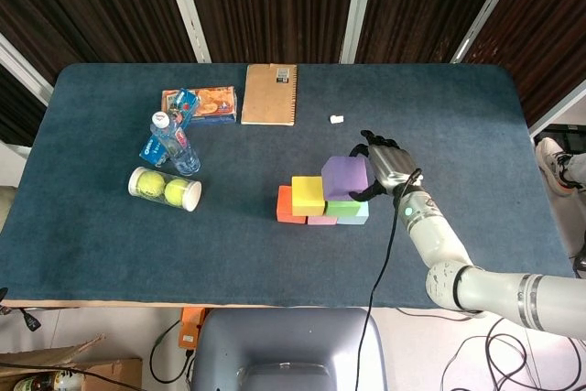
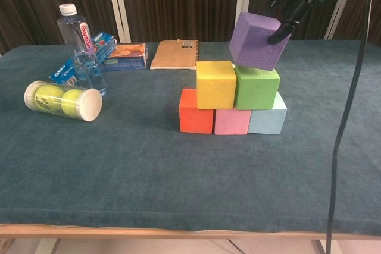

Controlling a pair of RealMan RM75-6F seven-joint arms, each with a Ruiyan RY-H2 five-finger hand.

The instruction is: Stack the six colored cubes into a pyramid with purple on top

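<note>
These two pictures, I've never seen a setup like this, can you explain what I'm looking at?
It is a robot working at a table with a blue cloth. One picture looks down from its head, the other looks forward from its chest.

Its right robot hand holds a purple cube, tilted, over a small stack: yellow cube and green cube sit on a row of orange cube, pink cube and light blue cube.

Also lying there: a tube of tennis balls, a water bottle, snack packets and a notebook. The left robot hand is out of sight.
</note>
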